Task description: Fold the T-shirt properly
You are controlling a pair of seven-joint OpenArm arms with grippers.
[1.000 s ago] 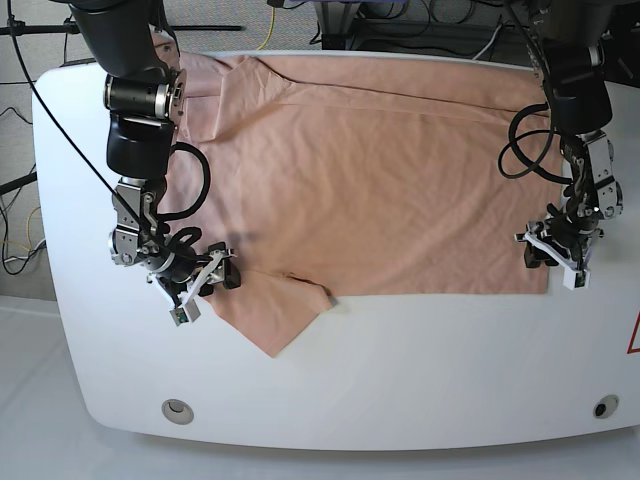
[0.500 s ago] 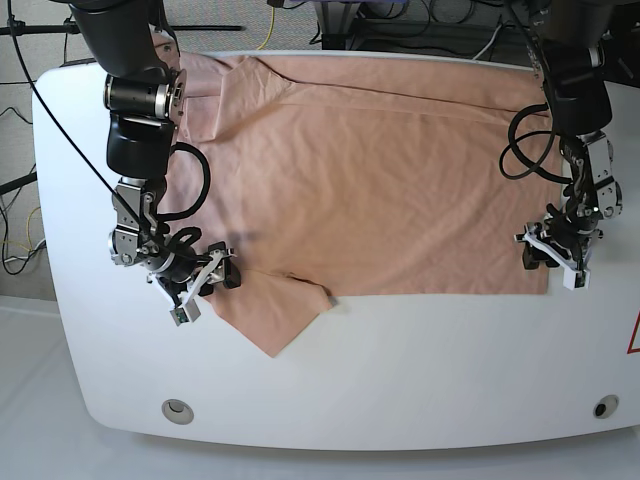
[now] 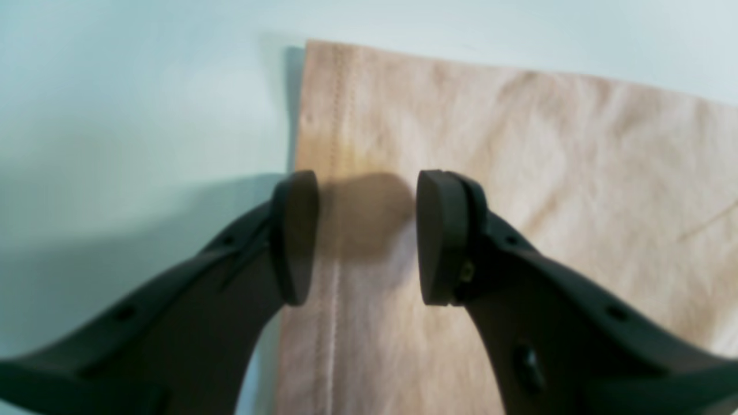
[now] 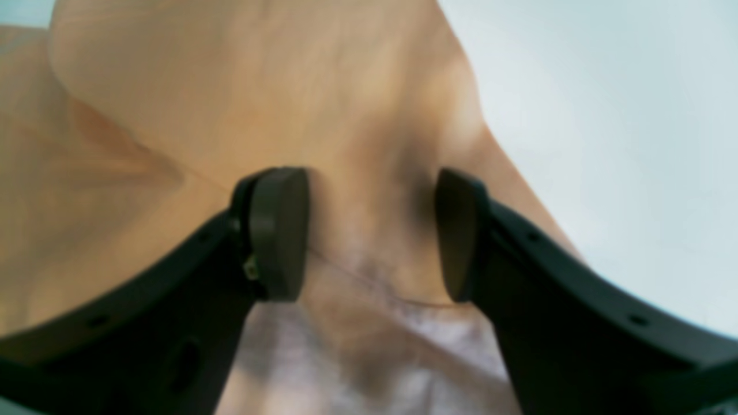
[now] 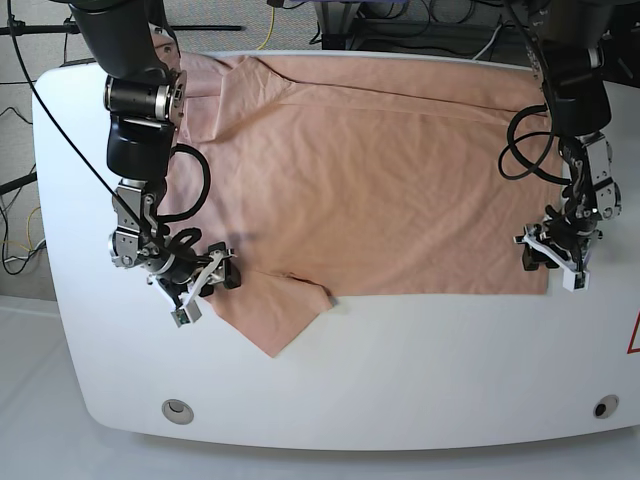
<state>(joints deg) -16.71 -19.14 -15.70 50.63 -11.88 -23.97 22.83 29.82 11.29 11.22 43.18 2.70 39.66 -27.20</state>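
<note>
Right now the T-shirt (image 5: 380,170) lies spread flat over the far half of the white table (image 5: 400,360), its top edge running along the far edge and one sleeve (image 5: 275,315) pointing toward the near edge on the table's left side.

My left gripper (image 3: 366,236) sits at the shirt's near corner by the table's right edge. Its fingers (image 3: 297,236) are spread, straddling the stitched hem (image 3: 334,115); one pad is over the bare table just off the cloth, the other over fabric. Nothing is pinched.

My right gripper (image 4: 372,233) is down at the sleeve, near the table's left edge. Its fingers (image 4: 277,230) are spread too, with a soft ridge of cloth rising between them. The wrist view is blurred, so I cannot tell whether the pads already touch that ridge.

What worries me:
- At the hem, closing from here could catch only the top layer, or just push the edge away, because one finger stands off the cloth.
- At the sleeve, the bunched fabric may give me an uneven bite, so the fold line would come up skewed.
- If one side grips and the other slips, lifting would drag the shirt askew across the table.
</note>
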